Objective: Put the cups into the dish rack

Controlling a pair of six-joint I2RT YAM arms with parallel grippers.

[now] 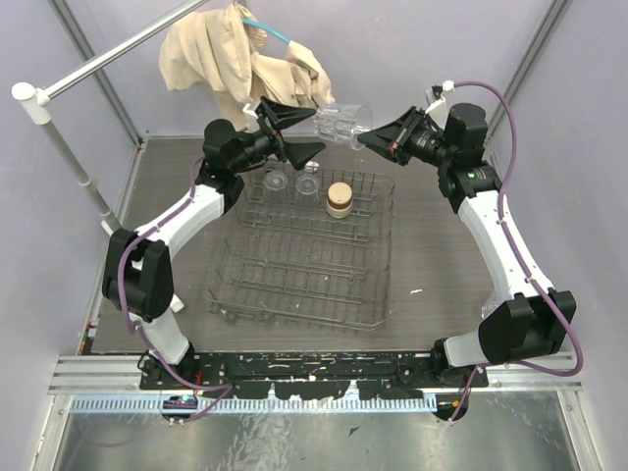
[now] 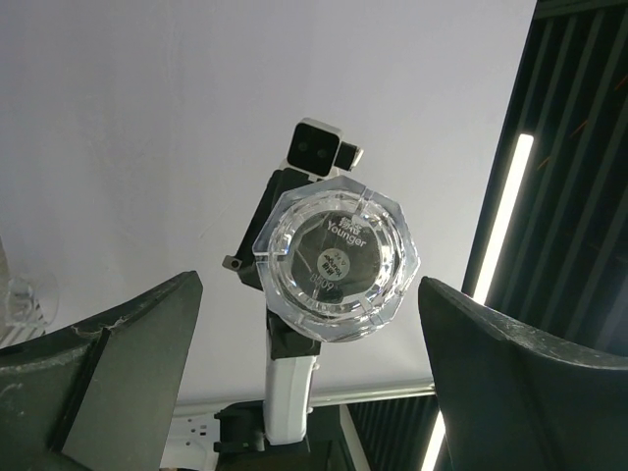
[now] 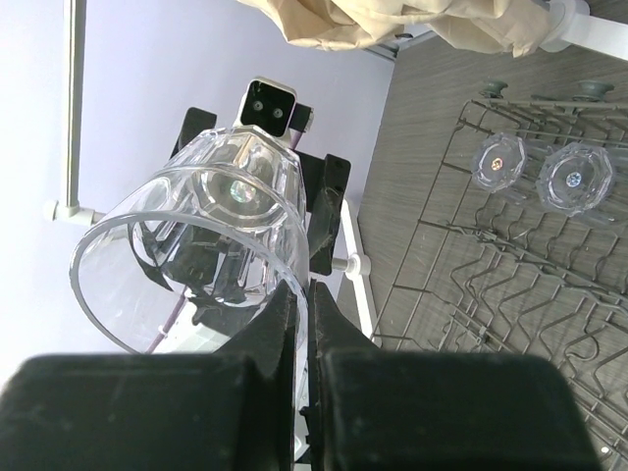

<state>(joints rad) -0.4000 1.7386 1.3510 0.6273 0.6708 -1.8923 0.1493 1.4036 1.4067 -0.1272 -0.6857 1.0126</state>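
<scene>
Right gripper (image 3: 302, 294) pinched tight on the rim wall of a clear faceted tumbler (image 3: 196, 221), held sideways mid-air over the far end of the wire dish rack (image 1: 378, 265), forearm angled inward; left gripper (image 1: 297, 132) gaping, apparently flanking its base.

The top external camera looks steeply down from above and behind the arm bases, far enough off to take in the whole dish rack (image 1: 294, 275) and both arms. The left wrist camera sits behind the left gripper (image 2: 309, 285) and tilts up toward wall and ceiling. The clear tumbler (image 2: 334, 260) hangs close ahead of its wide-apart fingertips, base to the lens. The right wrist camera peers along the right gripper (image 3: 302, 306), whose tips pinch that tumbler's rim right before the lens, with the rack beyond to their right. All three views share the tumbler.
</scene>
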